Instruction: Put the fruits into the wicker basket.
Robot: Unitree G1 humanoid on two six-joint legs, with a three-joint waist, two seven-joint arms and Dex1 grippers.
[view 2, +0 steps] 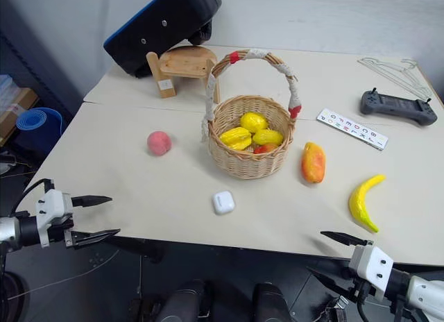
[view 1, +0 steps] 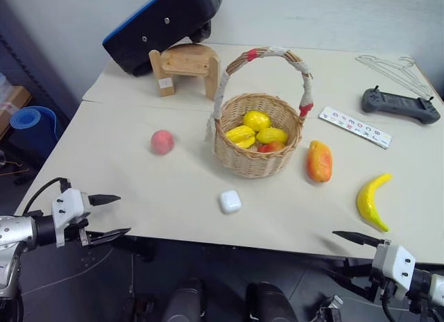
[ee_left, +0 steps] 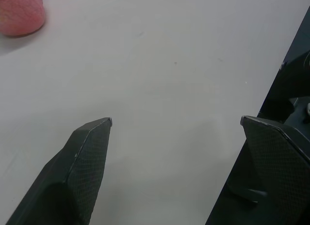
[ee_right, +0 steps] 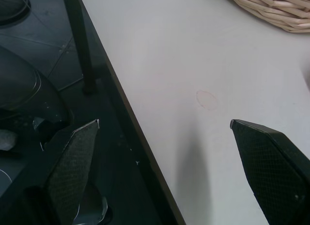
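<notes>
Left eye view: a round tan woven wicker basket (view 1: 257, 138) with a tall arched handle wrapped in white cord and red bands stands upright near the middle of a pale cream table (view 1: 125, 183). Inside it lie three yellow lemon-like fruits (view 1: 256, 121) and a piece of red-orange fruit (view 1: 270, 147), partly hidden beneath them. A round pink peach (view 1: 162, 141) rests on the tabletop to the basket's left, apart from it. An orange-red oval mango (view 1: 319, 161) lies just beside the basket on its right, and a curved yellow banana (view 1: 370, 199) lies farther right, near the table's front edge. A small white rounded case (view 1: 229, 201) sits in front of the basket. Behind the basket, a light wooden stool (view 1: 184, 66) stands beside a tilted black-and-blue case (view 1: 163, 23). At the far right lie a wire hanger (view 1: 392, 69), a dark grey handheld controller (view 1: 399, 105) and a white strip printed with coloured characters (view 1: 354, 126).

The left gripper (view 1: 105, 216) hovers at the table's front-left edge, its two black fingers spread wide and empty. The right gripper (view 1: 354, 256) hangs at the front-right edge, below the banana, likewise fully spread with nothing between its fingers. In the right wrist view, the basket's woven wall shows beyond the fingertips (ee_right: 80, 142).
</notes>
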